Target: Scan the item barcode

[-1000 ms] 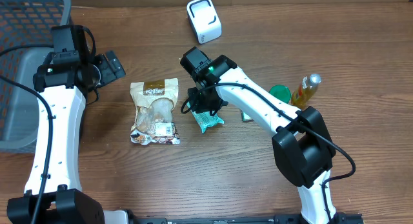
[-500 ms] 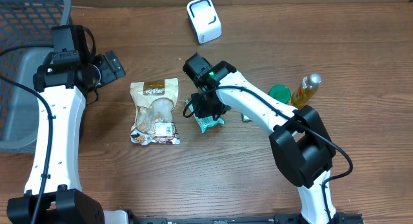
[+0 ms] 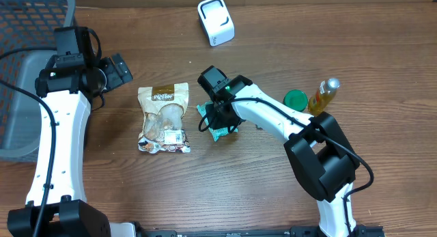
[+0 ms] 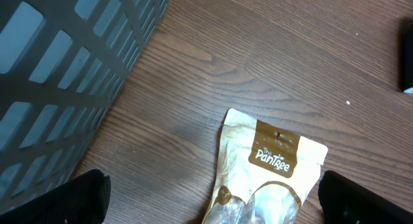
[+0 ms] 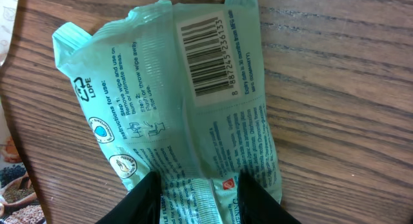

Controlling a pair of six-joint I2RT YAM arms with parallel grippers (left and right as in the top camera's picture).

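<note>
While the left gripper (image 4: 210,198) hangs spread and empty up and left of the snack pouch (image 3: 164,121), I leave it out of this. Just right of the pouch sits the teal packet (image 5: 187,121), with the right gripper (image 5: 201,195) part open over its crumpled lower end and the barcode (image 5: 208,56) face up and uncovered. To do this well, I'd grip only that end, lift without letting the film fold over the stripes, and present the label flat to the white scanner (image 3: 216,20), well up and right of the pouch.
</note>
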